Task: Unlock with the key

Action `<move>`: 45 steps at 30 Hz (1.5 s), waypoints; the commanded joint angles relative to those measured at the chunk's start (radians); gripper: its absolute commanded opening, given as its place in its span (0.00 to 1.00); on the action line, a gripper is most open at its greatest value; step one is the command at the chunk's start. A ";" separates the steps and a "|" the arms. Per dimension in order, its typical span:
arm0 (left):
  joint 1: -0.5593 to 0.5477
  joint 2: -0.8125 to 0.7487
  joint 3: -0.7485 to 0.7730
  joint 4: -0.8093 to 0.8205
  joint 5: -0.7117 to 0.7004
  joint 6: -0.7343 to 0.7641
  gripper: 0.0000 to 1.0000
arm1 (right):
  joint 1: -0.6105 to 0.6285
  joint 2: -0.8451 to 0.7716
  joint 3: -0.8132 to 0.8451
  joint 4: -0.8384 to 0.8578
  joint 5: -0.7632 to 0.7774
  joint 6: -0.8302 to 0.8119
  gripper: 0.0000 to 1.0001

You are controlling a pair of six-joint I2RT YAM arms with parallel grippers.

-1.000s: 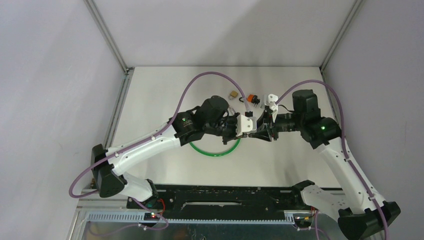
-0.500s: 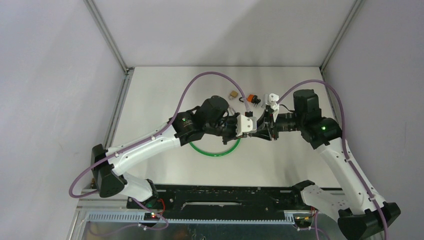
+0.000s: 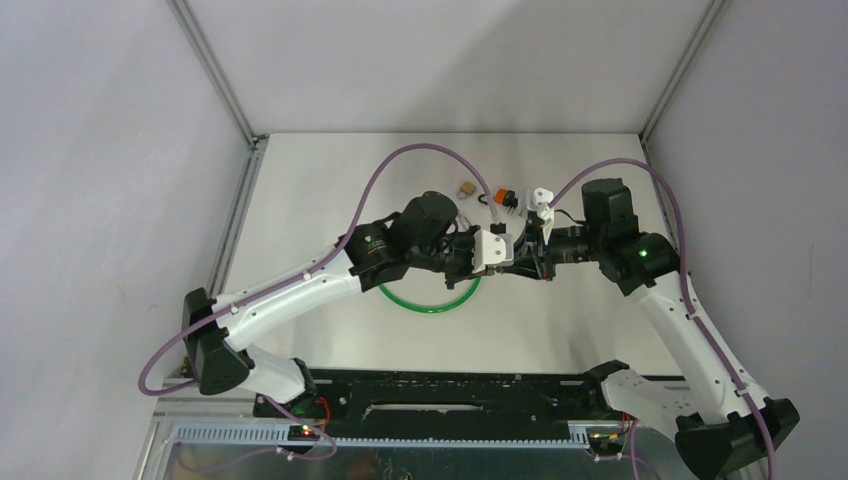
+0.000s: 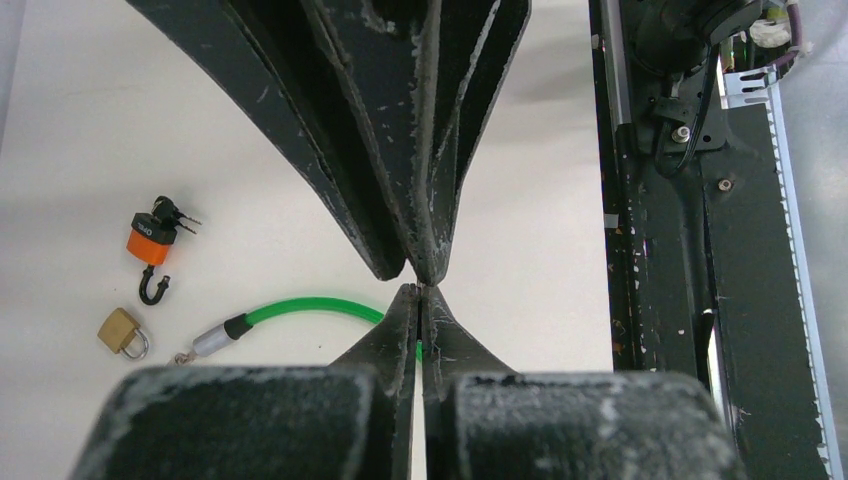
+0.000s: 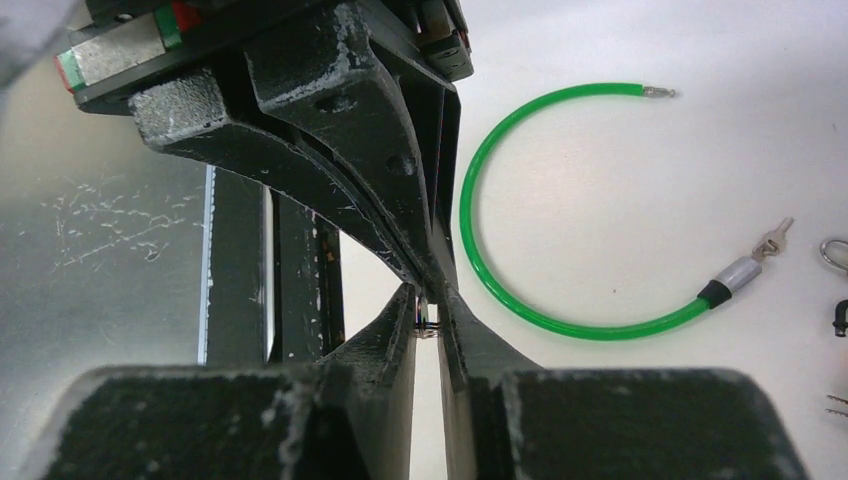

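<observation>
Key (image 5: pixel 428 326): prob. the tiny dark bit in the slit between the R claw (image 5: pixel 428 300) tips. It's held mid-air over the surface (image 5: pixel 620 190), centre of the workspace. Too small to confirm shape.

L claw (image 4: pixel 419 295) is pressed fully together, tip-to-tip w/ R claw. In R wrist view its tips sit right at that bit, so it may be pinching the other end; can't tell. R claw is nearly together, thin slit only. Whether it bites the bit yet, can't tell.

Step in hand, my read: key handover or regrip btw the two claws. To do it well:
- R should pinch the key head flat btw its pads, w/ the blade sticking out clear and in line w/ the fingers.
- L shouldn't let go before R's grip is firm, else the key drops.
- No twisting while both hold.
- Check blade orientation before heading to a lock.

Locks all lie on the surface, apart from the claws:
- Orange padlock (image 4: pixel 148 245), w/ a key bunch at its body.
- Brass padlock (image 4: pixel 120 330), just beside the orange one.
- Green cable lock (image 5: pixel 740 271), curved, its silver end near the brass one.

Which lock is the target: unclear. Insertion will prob. need one claw steadying the lock body. The keyway is small, so little tolerance for tilt.
</observation>
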 commanded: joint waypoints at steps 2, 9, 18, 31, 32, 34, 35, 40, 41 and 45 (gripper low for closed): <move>-0.007 -0.007 0.048 0.013 -0.007 0.021 0.00 | 0.007 0.002 0.008 -0.012 -0.003 -0.019 0.13; -0.007 -0.016 0.048 0.016 -0.015 0.020 0.00 | 0.010 0.007 0.008 -0.020 -0.006 -0.027 0.05; -0.007 -0.020 0.045 0.021 -0.032 0.024 0.00 | 0.013 0.004 0.008 -0.022 0.007 -0.031 0.00; -0.019 -0.037 0.007 0.048 -0.105 0.068 0.00 | 0.004 -0.008 0.009 0.018 0.100 0.017 0.00; -0.019 -0.037 0.008 0.048 -0.106 0.068 0.02 | 0.003 -0.008 0.007 0.017 0.100 0.016 0.00; -0.019 -0.035 0.011 0.048 -0.110 0.068 0.08 | 0.001 -0.009 0.006 0.014 0.102 0.016 0.00; -0.019 -0.037 0.013 0.046 -0.110 0.068 0.15 | 0.000 -0.010 0.007 0.010 0.103 0.015 0.00; -0.018 -0.053 0.001 0.052 -0.122 0.079 0.58 | -0.023 -0.020 0.006 -0.012 0.094 0.005 0.00; -0.018 -0.059 -0.006 0.055 -0.128 0.082 0.65 | -0.031 -0.022 0.006 -0.022 0.093 0.001 0.00; 0.006 -0.074 -0.042 0.075 -0.163 0.074 0.86 | -0.078 -0.034 0.006 -0.050 0.082 -0.010 0.00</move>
